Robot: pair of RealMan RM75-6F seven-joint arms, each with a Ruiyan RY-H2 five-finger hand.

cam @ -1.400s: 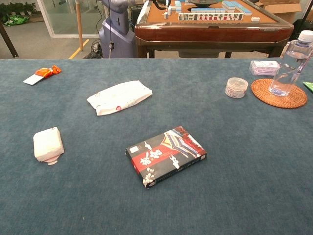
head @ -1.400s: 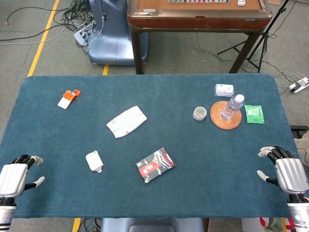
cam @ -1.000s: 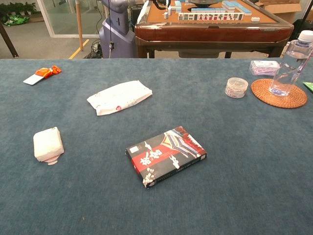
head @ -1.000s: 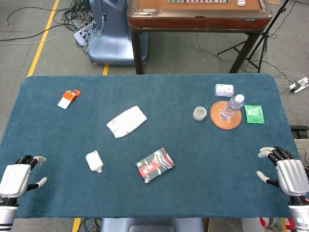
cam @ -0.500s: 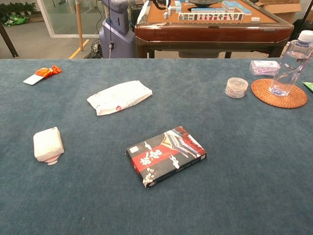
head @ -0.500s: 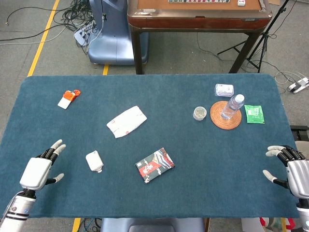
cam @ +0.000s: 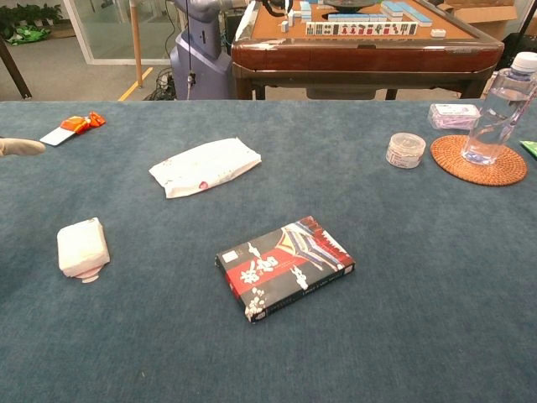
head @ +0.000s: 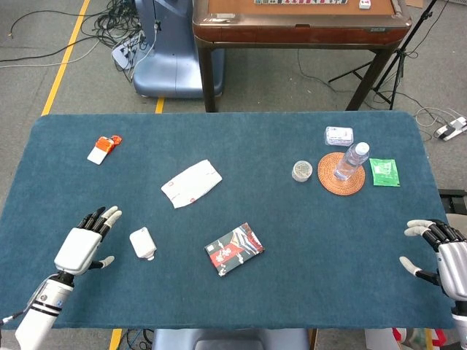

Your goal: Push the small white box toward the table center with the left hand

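Your left hand (head: pixel 82 246) hovers over blue felt, fingers spread, empty.
Small white box (head: pixel 142 243) lies just beside it, short of the patterned card box (head: pixel 233 249); right hand (head: pixel 446 257) splayed, empty, at the table's edge (head: pixel 219 321).

The small box (head: pixel 142 243) lies on the table (head: pixel 306 248) near its left front, with the left hand (head: pixel 82 246) just beside it on the left, apart. A card box (head: pixel 233 249) lies to its right; a packet (head: pixel 191 183) lies behind them. A bottle (head: pixel 351 161) stands on a coaster (head: pixel 330 182) at the far right.
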